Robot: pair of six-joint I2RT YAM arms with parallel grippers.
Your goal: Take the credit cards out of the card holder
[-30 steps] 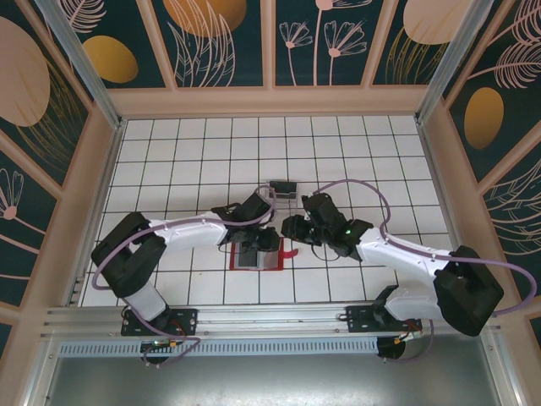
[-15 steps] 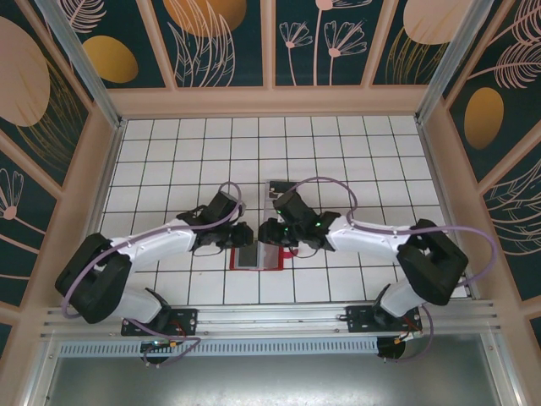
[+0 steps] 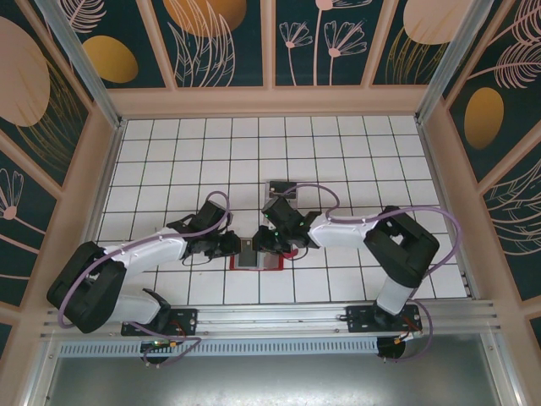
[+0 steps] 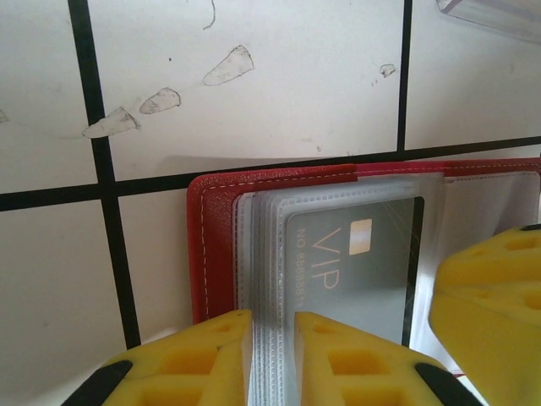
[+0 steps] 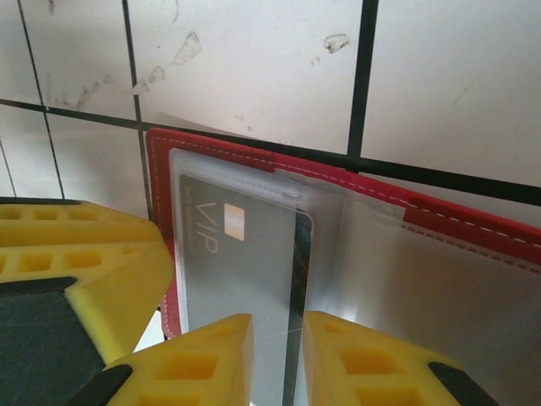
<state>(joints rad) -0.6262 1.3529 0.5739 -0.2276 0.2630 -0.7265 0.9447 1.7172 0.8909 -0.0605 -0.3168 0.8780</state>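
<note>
The red card holder [image 3: 262, 265] lies open on the tiled floor, its clear sleeves facing up. A grey credit card [image 4: 355, 271] marked VIP sits inside the top sleeve. My left gripper [image 3: 237, 247] is at the holder's left side, shut on the edge of the sleeve stack [image 4: 272, 326]. From the right, my right gripper [image 3: 264, 243] leans over the same sleeve. Its jaws stand a narrow gap apart [image 5: 279, 326], astride the dark long edge of the credit card [image 5: 245, 262], and the pads do not visibly touch it. The red cover [image 5: 473, 224] runs behind.
A clear plastic box [image 3: 281, 188] stands about one tile beyond the holder, and its corner shows in the left wrist view [image 4: 490, 13]. The two grippers are nearly touching: one right finger [image 4: 490, 288] sits beside my left jaws, one left finger [image 5: 93, 262] beside my right.
Both arms have closed in on the holder. The left gripper slid to its left edge, the right gripper came across from the right, and its jaws have narrowed.
</note>
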